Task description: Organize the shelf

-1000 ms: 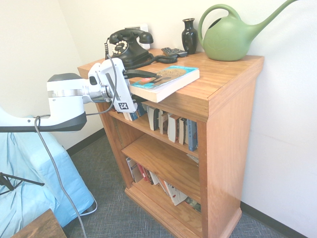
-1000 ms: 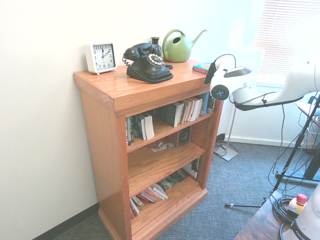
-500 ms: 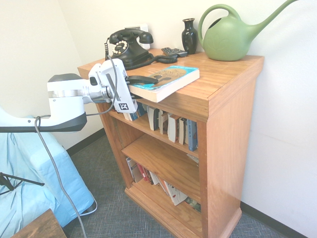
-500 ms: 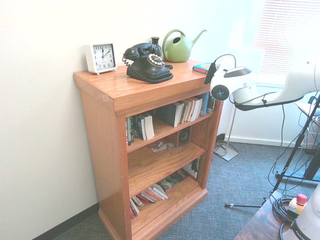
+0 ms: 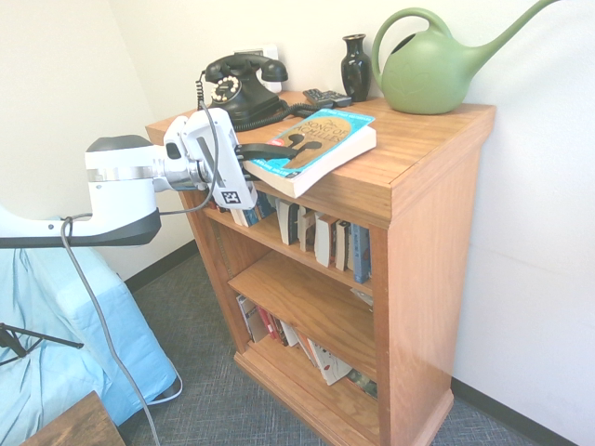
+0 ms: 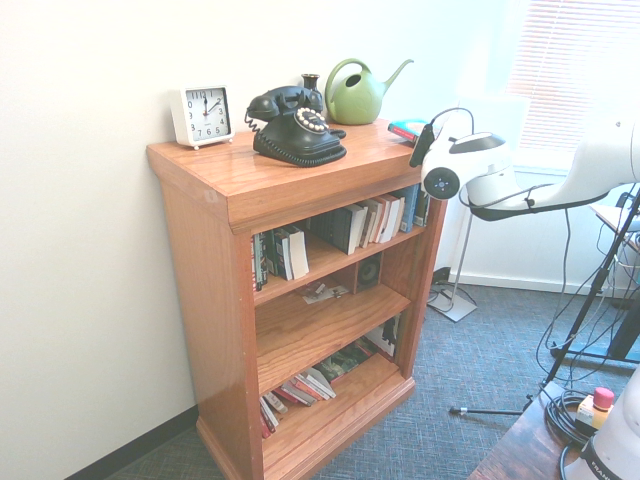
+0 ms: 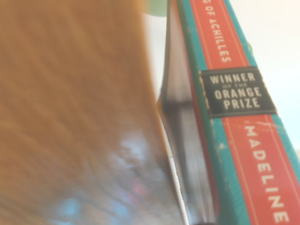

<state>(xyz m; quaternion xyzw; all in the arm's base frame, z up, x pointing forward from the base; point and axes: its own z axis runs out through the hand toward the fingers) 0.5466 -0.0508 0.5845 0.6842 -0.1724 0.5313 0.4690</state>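
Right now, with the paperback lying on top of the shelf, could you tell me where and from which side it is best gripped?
Grip the paperback at the edge that overhangs the front of the shelf top, coming in level from the front. Only there can fingers get above and below the flat book. The gripper is shut on that edge, tilting it down.

Shelf [image 5: 423, 195] in honey-brown wood is standing upright against the white wall, thick top overhanging. Three open tiers: upper one is holding upright books, middle one is sitting almost bare, bottom one is carrying leaning books above a stepped base.
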